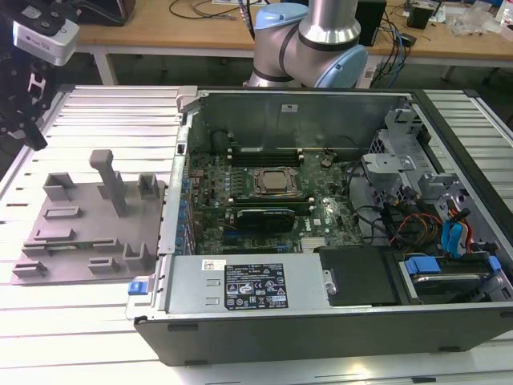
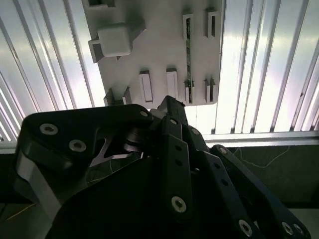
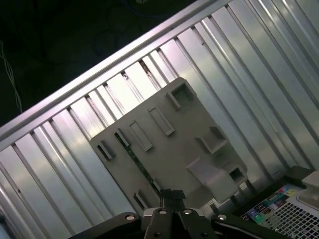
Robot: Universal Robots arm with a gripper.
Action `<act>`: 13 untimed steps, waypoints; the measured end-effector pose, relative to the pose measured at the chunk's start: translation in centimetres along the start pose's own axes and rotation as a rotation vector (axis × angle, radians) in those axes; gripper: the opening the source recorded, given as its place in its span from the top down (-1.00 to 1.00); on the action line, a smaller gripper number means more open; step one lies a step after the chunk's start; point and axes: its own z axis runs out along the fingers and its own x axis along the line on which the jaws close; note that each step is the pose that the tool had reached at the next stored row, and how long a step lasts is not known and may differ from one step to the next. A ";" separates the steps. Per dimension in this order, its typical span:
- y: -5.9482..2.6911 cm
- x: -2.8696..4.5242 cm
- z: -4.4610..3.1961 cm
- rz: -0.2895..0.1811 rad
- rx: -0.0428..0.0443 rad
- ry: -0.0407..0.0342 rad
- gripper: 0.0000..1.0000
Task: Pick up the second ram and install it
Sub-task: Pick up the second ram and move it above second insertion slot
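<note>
The second ram is a thin green stick standing on edge between small holders of the grey tray. In the first wrist view the ram runs along the tray near one of its edges. My gripper hangs well above the tray with its fingers together and nothing between them; in the second wrist view its fingertips point at the tray's edge. In the exterior view the gripper is up at the far left, above and behind the tray.
An open computer case lies to the exterior view's right of the tray, with motherboard, CPU socket and a black-covered card. Cables and drive bays fill its right side. A ribbed metal table carries everything.
</note>
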 end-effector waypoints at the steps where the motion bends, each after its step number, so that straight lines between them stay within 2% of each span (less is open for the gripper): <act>1: 0.00 0.00 0.00 -0.020 -0.0005 0.0007 0.84; 13: 0.00 0.00 0.00 -0.153 -0.0038 0.0055 0.84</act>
